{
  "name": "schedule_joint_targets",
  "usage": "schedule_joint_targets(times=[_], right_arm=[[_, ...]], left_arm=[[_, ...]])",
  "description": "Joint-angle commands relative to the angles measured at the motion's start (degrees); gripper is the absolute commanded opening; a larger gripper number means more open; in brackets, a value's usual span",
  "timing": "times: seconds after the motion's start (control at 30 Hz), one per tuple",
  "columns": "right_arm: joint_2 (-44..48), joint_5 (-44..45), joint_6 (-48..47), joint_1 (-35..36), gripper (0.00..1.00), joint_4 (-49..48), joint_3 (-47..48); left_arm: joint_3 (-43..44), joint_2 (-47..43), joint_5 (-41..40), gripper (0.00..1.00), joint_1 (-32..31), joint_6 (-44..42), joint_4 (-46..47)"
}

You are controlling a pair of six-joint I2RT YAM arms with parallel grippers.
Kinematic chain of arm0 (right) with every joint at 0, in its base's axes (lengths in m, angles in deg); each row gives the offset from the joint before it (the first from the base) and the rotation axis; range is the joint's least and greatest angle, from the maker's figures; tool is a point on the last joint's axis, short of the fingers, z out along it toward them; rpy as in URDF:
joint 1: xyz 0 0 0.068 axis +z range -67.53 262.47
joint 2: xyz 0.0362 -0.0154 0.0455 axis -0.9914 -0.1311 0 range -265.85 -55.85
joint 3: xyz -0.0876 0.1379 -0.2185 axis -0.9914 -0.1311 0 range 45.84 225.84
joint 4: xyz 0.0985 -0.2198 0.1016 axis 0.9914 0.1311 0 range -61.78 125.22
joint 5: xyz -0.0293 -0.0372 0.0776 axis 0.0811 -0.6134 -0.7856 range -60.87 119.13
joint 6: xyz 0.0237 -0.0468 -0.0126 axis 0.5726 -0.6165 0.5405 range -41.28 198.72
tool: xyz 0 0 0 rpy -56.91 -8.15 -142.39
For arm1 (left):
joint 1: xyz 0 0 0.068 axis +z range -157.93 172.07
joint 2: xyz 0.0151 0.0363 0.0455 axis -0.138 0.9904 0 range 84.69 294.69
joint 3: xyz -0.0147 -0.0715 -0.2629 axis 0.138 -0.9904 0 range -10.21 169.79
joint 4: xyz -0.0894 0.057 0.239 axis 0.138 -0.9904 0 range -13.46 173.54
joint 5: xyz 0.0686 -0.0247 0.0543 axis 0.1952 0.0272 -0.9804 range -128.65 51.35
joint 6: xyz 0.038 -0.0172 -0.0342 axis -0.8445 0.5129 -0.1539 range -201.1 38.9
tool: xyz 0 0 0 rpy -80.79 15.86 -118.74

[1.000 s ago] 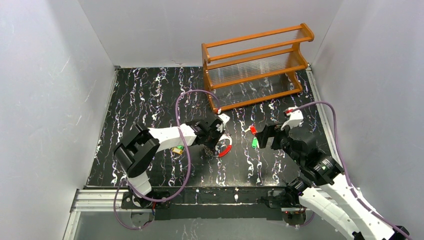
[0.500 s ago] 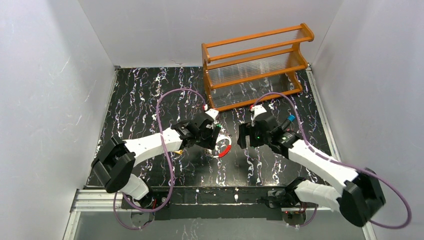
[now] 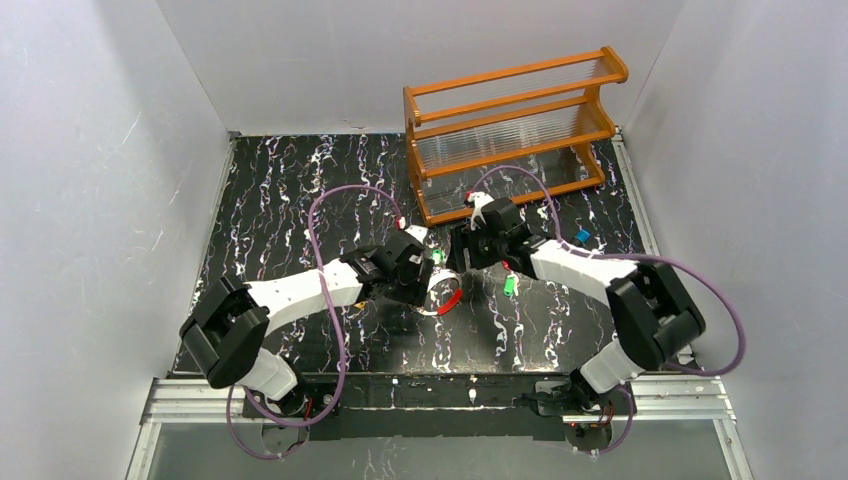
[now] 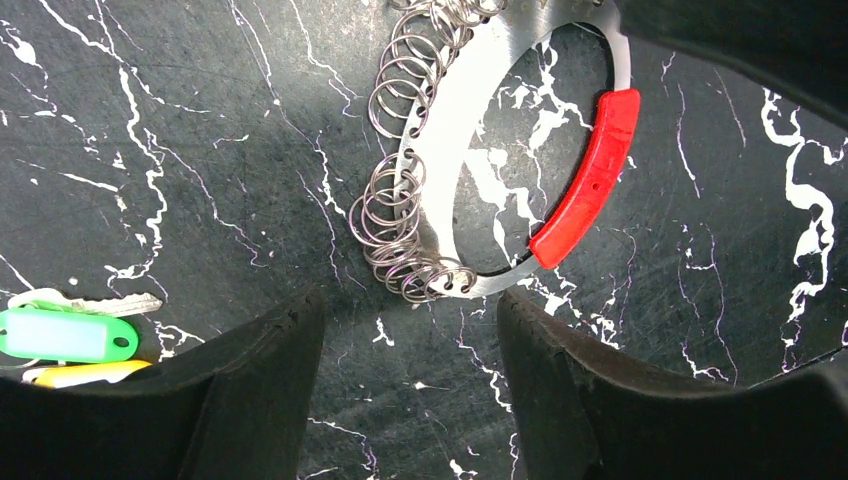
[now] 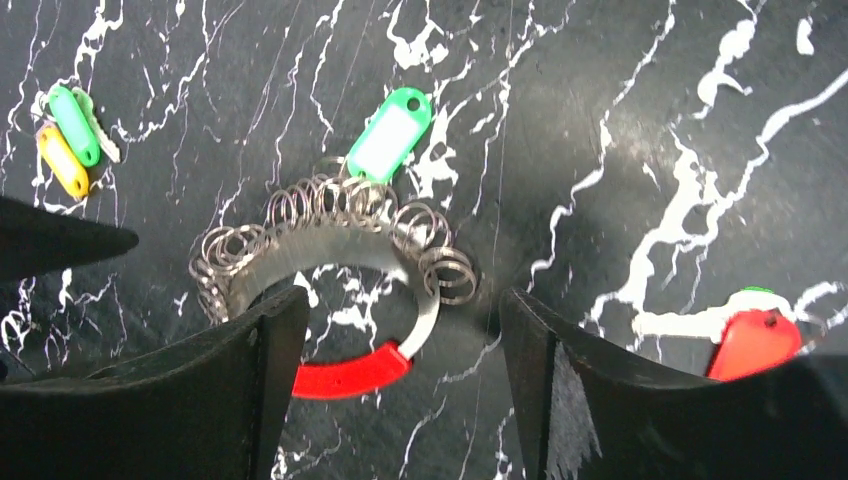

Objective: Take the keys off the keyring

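Fingers (image 4: pixel 255 395) of the left hand (image 4: pixel 405 305) stand wide apart and hold nothing; the near rim of the keyring (image 4: pixel 435 150) lies flat on the tabletop (image 4: pixel 200 150) just ahead of the gap between them. Its small wire loops (image 4: pixel 395 230) bunch along the left side, and its red segment (image 4: pixel 590 180) curves down the right side. Off to the lower left, beside one finger, a green key (image 4: pixel 65 335) lies with a yellow key (image 4: pixel 70 375) touching it, both well apart from the ring. The right hand (image 5: pixel 400 300) is likewise spread wide and empty, hanging over the same ring from the opposite side, so the ring sits in its gap with the red segment partly hidden behind one finger. A second green key (image 5: pixel 390 135) rests with one end against the loops; whether it is threaded on cannot be told. A red key (image 5: pixel 755 345) lies well off to the right. From above, both hands are close together mid-tabletop, in front of an orange rack (image 3: pixel 412 140)
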Motion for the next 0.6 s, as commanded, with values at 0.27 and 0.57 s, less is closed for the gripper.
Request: schedule_joint_targets(times=[0.27, 0.57], right_arm=[[-12.6, -10.5, -1.2, -2.0, 0.73, -3.8, 7.8], [-9.7, -15.6, 0.0, -1.9, 0.49, -3.9, -0.9]], left_arm=[[-2.2, 4.2, -2.2, 0.63, -0.1, 1.0, 2.8], [0.6, 10.7, -4.4, 0.36, 1.8, -2.9, 2.8]])
